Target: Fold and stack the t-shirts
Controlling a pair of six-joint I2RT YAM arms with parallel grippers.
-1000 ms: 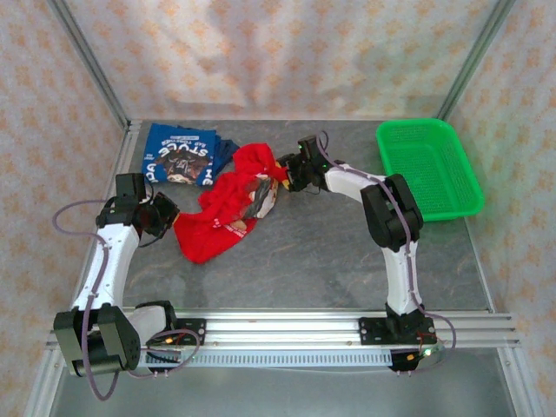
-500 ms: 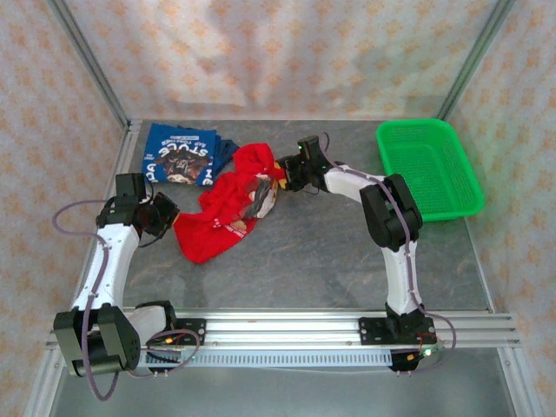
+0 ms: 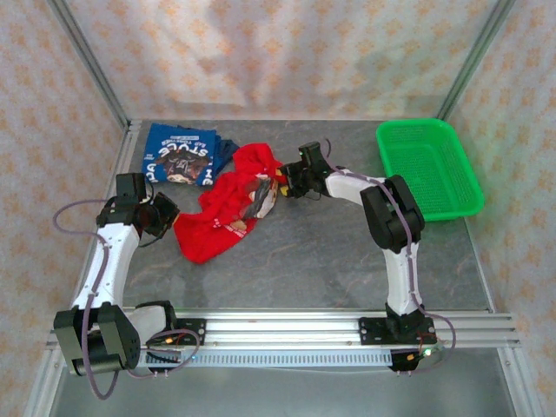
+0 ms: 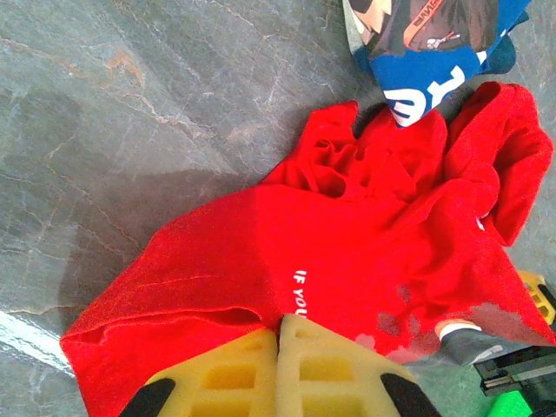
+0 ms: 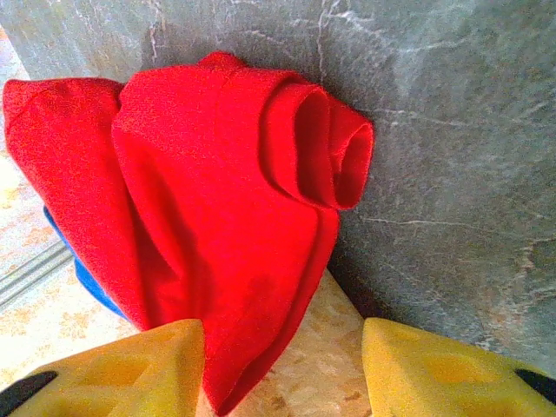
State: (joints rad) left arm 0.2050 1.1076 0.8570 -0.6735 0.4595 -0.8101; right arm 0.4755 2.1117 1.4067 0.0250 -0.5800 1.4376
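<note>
The red t-shirt (image 3: 228, 208) lies crumpled left of the table's middle, with white lettering showing (image 4: 347, 243). My left gripper (image 3: 169, 221) is shut on its near-left edge; in the left wrist view the yellow pads (image 4: 278, 323) pinch a fold of red cloth. The blue t-shirt (image 3: 180, 155) lies folded at the back left, touching the red one (image 4: 434, 61). My right gripper (image 3: 282, 181) is at the red shirt's far-right corner. Its jaws (image 5: 282, 330) stand apart, and a rolled sleeve of red cloth (image 5: 217, 191) hangs between them against the left finger.
A green mesh basket (image 3: 427, 165) stands at the back right of the grey stone-look table (image 3: 347, 252). Patterned walls close the back and sides. The metal rail with both arm bases (image 3: 287, 330) runs along the near edge.
My right gripper has shifted slightly nearer along the red shirt's far corner. The left arm and both shirts have not visibly moved.
</note>
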